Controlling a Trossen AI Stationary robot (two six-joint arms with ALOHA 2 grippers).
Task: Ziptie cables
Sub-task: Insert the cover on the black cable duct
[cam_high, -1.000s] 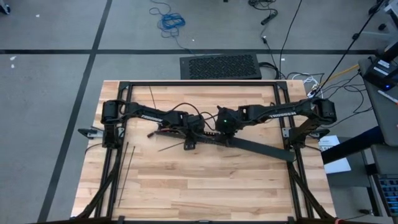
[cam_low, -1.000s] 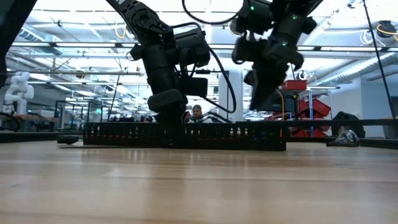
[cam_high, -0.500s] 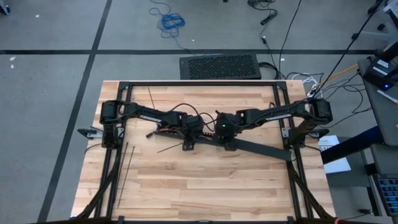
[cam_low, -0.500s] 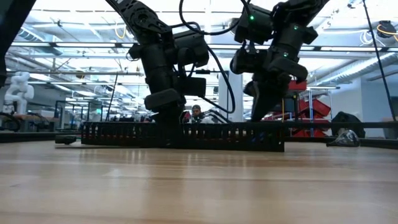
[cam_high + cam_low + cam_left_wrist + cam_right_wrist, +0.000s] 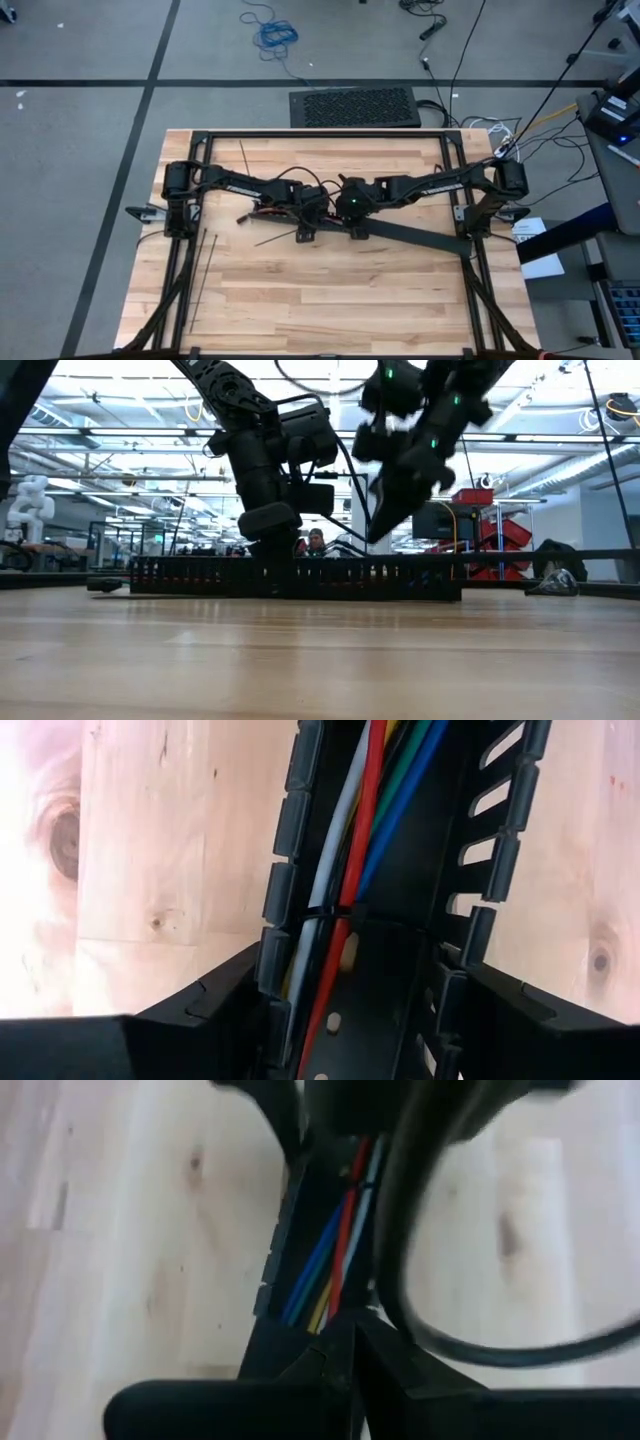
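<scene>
The left gripper is down on the long black slotted channel, one finger pressed to each outer wall, clamping it in place. Inside the channel lie the cables: grey, red, green and blue wires running side by side along its floor. One thin black ziptie already crosses them just ahead of the left gripper and appears snug around the bundle.

Just beside it, the right gripper hangs tilted above the same stretch of channel, clear of the wires. Its fingertips are drawn together to a point. Whether a thin strap is pinched between them cannot be told.

The step in hand looks like tying or tightening a strap around the wires. To do it well, the left gripper should keep the channel pinned so it cannot slide on the wooden table. The right gripper should come down between the walls without catching the slots. Any pull on a strap's tail should run straight along its length, so the wires stay flat and are not dragged out of the channel. The two grippers are close together, so the approach needs care.

Farther to the left, well apart from the channel, spare zipties lie straight on the table. Beyond the table, a person shows in the room behind.
</scene>
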